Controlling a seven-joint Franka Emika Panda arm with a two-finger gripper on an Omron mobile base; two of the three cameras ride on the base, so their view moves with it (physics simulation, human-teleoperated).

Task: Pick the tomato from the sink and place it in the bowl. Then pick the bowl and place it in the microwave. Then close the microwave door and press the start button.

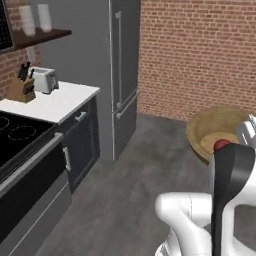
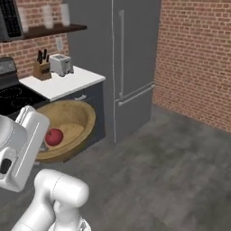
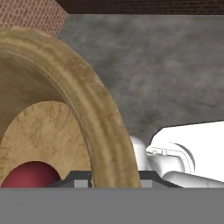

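White arm links fill the foreground of both base views, rising to the claw (image 3: 107,179), whose two dark finger tips sit on either side of the rim of the bowl (image 2: 72,122) in the hand view, one inside the wall and one outside, so the claw is clamped on that rim and carries the bowl in the air above the floor (image 1: 125,200). To the left of the claw, in the left base view, stand a black stove top (image 1: 17,132) over a dark oven front, then a white counter (image 1: 55,102) on dark cabinets, bearing a wooden knife block (image 1: 21,89) and a pale toaster (image 1: 45,80), with a dark shelf (image 1: 42,36) of pale cups on the wall above. Beyond the claw a tall grey refrigerator (image 2: 131,67) with one long vertical handle and a horizontal one below it stands between the counter and a red brick wall (image 2: 198,58), which runs off to the right. Beneath the claw lies mottled dark grey concrete flooring. The bowl is wide, shallow and round, tan-brown wood with a lighter, finely grained base, and it hangs tilted so that its inside faces both base cameras. The tomato (image 2: 53,136), a small glossy red ball, rests inside the bowl against its lower wall, just beside the claw.
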